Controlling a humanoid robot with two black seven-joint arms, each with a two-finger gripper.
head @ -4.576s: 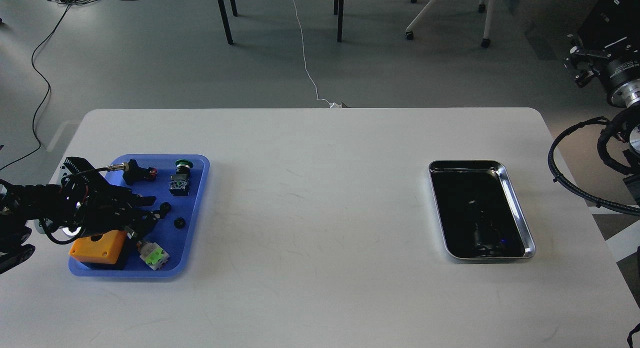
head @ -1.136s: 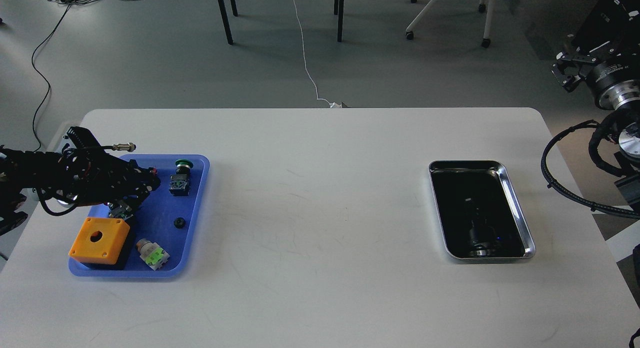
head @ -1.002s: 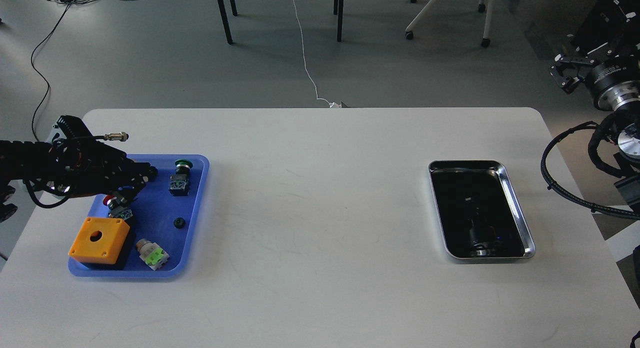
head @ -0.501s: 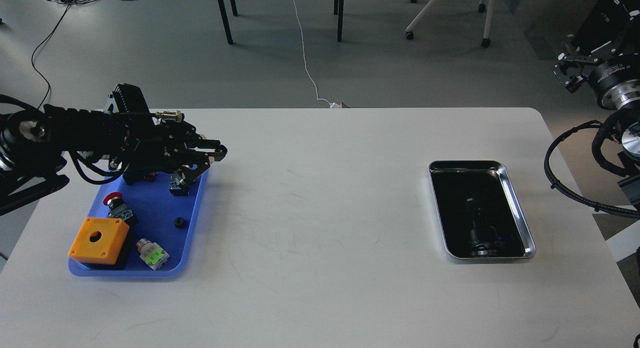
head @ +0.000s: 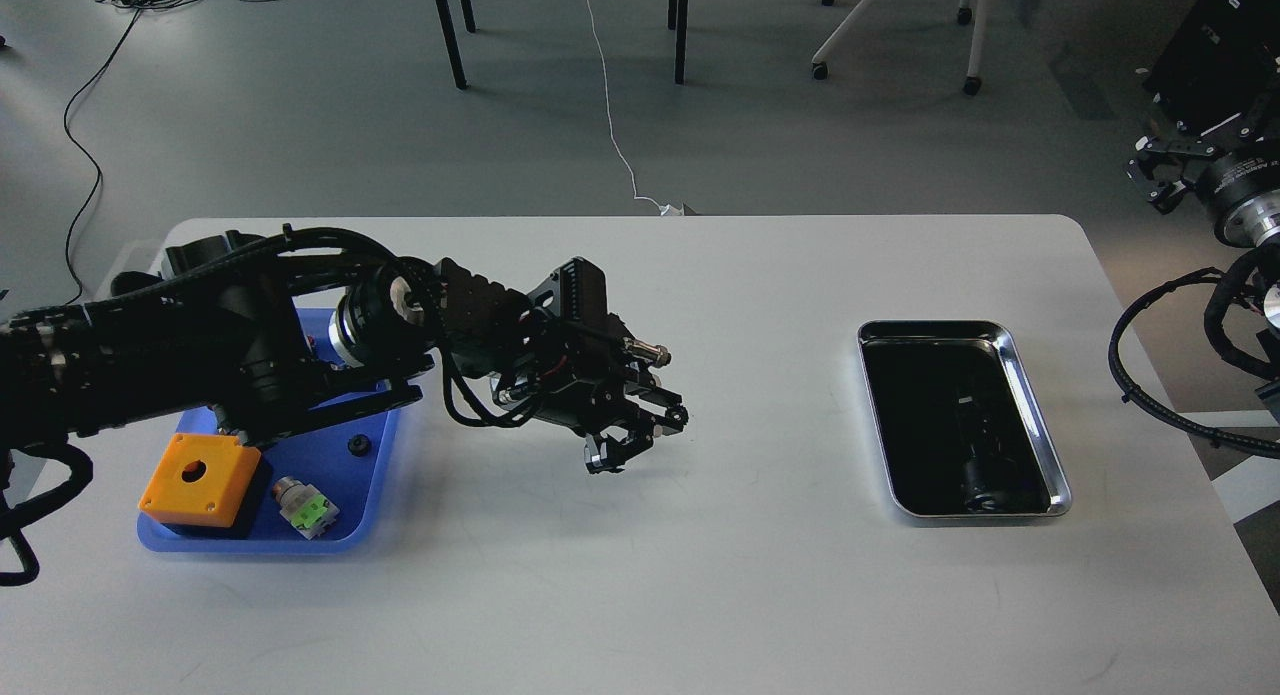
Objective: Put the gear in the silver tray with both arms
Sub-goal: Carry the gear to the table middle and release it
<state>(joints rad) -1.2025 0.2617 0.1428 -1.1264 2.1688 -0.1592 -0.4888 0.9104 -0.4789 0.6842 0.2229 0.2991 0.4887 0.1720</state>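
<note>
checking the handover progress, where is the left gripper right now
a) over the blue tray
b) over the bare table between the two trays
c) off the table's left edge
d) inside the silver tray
b: the left gripper hangs over the white table, right of the blue tray and well left of the silver tray.

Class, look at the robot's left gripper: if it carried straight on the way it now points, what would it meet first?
The left gripper points right and steeply down, so probably the bare white table, short of the shallow shiny silver tray; depth is unclear.
</note>
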